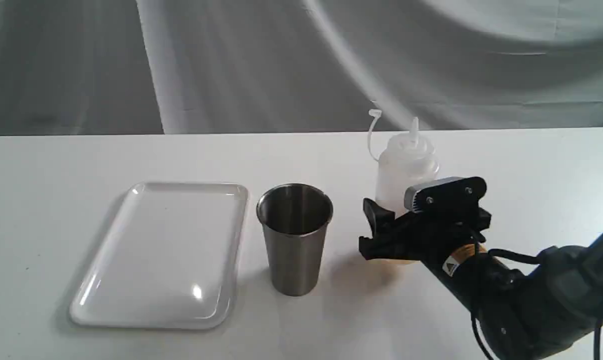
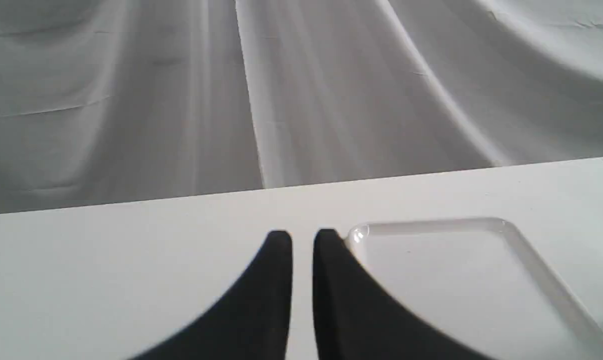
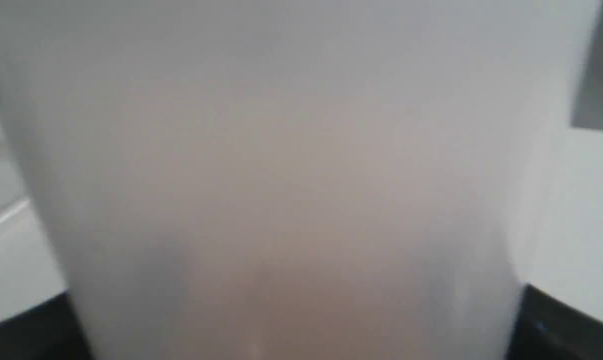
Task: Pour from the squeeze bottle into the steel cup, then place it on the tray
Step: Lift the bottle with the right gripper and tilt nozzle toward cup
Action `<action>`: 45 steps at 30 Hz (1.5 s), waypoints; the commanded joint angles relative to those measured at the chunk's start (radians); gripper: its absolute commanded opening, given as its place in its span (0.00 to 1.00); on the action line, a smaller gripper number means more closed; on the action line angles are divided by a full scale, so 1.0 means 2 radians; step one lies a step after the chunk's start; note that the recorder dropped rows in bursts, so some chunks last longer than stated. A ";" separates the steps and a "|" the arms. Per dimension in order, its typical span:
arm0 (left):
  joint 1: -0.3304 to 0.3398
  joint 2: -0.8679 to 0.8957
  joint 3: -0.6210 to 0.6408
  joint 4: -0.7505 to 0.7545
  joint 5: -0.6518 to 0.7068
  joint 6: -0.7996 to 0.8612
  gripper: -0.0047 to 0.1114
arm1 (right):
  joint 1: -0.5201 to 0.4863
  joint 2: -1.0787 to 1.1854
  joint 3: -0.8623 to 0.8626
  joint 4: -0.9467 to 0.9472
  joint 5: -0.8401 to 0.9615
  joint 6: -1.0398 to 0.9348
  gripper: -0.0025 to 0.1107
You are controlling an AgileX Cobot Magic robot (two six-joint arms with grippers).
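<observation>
the right tool (image 1: pixel 391 230) straddles the low body of the squeeze bottle (image 1: pixel 406 160), upright on the tabletop (image 1: pixel 56 165) near the steel cup (image 1: pixel 295 240); i cannot tell if the jaws are pressing it yet. too hard a squeeze could squirt liquid short of the cup, and a loose hold could slip as it tilts. the tray (image 1: pixel 166 250) lies just beside the cup, opposite the bottle. the left tool (image 2: pixel 302 280) is nearly closed and empty.

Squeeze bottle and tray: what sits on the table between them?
The steel cup stands upright there, apart from both the squeeze bottle and the tray; the exterior view shows it.
</observation>
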 commanded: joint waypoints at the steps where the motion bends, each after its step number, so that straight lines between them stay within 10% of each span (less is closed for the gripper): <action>1: -0.002 -0.002 0.002 0.000 -0.001 -0.001 0.11 | -0.003 -0.043 0.014 0.000 -0.016 -0.028 0.06; 25: -0.002 -0.002 0.002 0.000 -0.001 -0.001 0.11 | -0.002 -0.257 0.030 0.011 0.191 -0.278 0.06; 45: -0.002 -0.002 0.002 0.000 -0.001 -0.001 0.11 | -0.002 -0.230 0.030 0.038 0.155 -0.509 0.06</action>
